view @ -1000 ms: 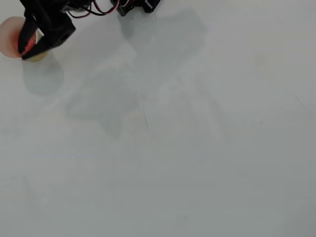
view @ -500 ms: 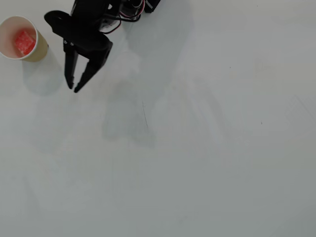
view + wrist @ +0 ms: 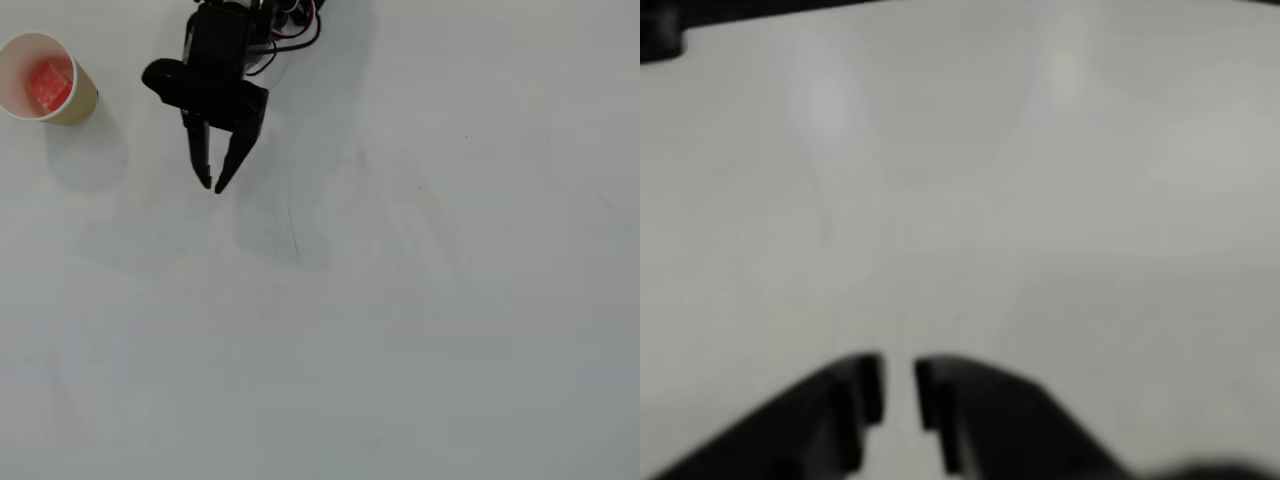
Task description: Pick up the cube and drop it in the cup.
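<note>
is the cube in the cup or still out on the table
In the cup. The overhead view shows the red cube lying inside the upright cup, within its white rim. The gripper is apart from it, holding nothing.

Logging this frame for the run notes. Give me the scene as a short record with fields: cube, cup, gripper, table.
cube: red cube, lying inside the cup
cup: paper cup, upright, top left corner of the overhead view
gripper: black gripper, empty, fingertips nearly closed with a thin gap, right of the cup and apart from it
table: plain white table, nothing else on it; wrist view shows only bare surface
</note>
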You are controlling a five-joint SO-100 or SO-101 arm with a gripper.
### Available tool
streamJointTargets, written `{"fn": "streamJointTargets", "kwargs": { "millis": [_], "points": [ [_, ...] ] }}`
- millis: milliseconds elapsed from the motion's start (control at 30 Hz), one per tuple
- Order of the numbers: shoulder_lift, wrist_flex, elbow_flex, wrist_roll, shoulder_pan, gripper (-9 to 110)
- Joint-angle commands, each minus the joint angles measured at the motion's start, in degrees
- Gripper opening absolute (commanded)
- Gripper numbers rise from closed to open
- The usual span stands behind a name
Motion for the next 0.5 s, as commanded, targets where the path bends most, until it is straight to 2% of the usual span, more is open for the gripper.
{"fn": "streamJointTargets", "kwargs": {
  "millis": [0, 233, 467],
  "points": [
    [4.1, 0.9, 0.5, -0.5, -0.6, 0],
    [7.1, 2.4, 4.4, -0.5, -1.1, 0],
    [8.3, 13.1, 4.6, -0.2, -3.1, 0]
  ]
}}
